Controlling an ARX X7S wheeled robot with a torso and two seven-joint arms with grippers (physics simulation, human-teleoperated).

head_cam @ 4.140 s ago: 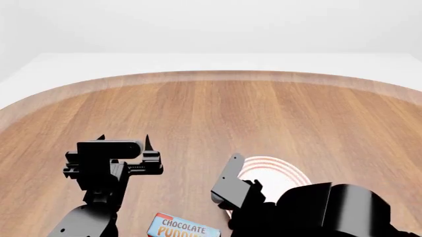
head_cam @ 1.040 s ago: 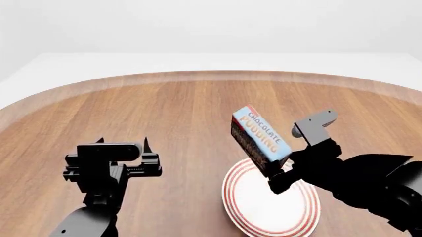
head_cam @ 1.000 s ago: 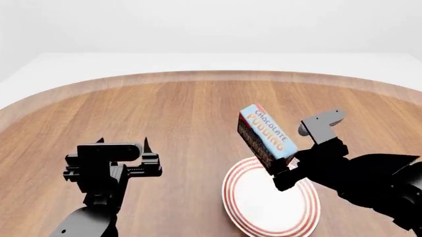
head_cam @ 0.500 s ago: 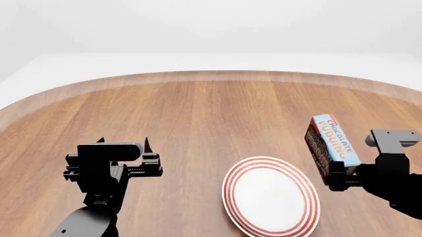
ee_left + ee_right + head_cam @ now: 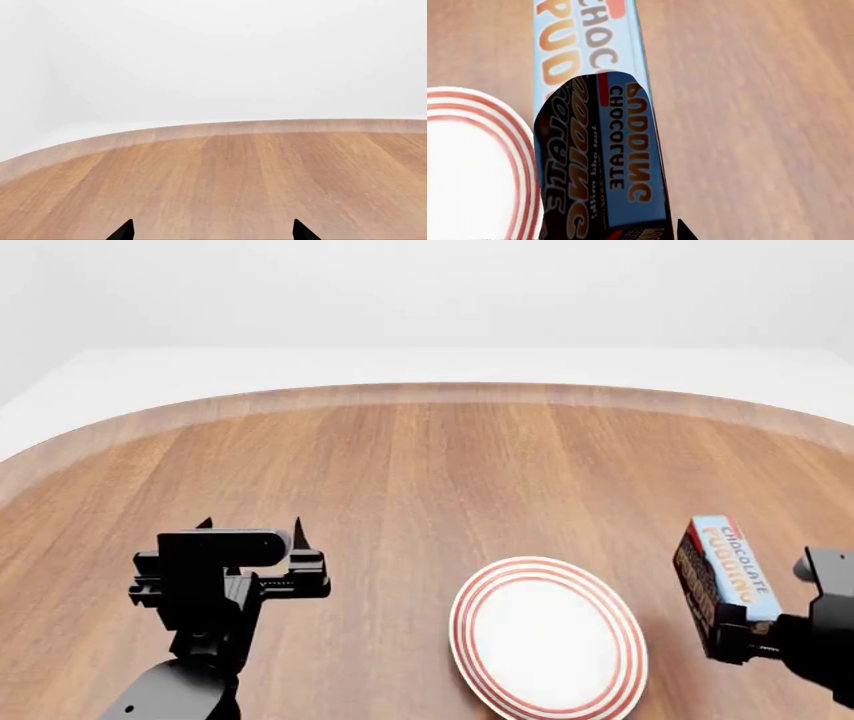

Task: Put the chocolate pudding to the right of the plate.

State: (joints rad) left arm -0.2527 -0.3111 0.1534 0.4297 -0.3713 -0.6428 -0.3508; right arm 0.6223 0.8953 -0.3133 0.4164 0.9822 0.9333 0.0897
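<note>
My right pincer [image 5: 742, 638] grips the tilted pudding box [image 5: 726, 572] beside the plate [image 5: 547, 638]; releasing it tilted risks toppling onto the rim.

A wooden tabletop [image 5: 427, 490] is filling most of the head view — warm brown planks with the grain running away from the camera, ending in a paler curved edge [image 5: 441, 392]. Beyond that edge a plain white floor [image 5: 400, 362] is meeting an equally plain white wall [image 5: 427, 290] — soft, even light is falling everywhere, casting no hard shadows
</note>
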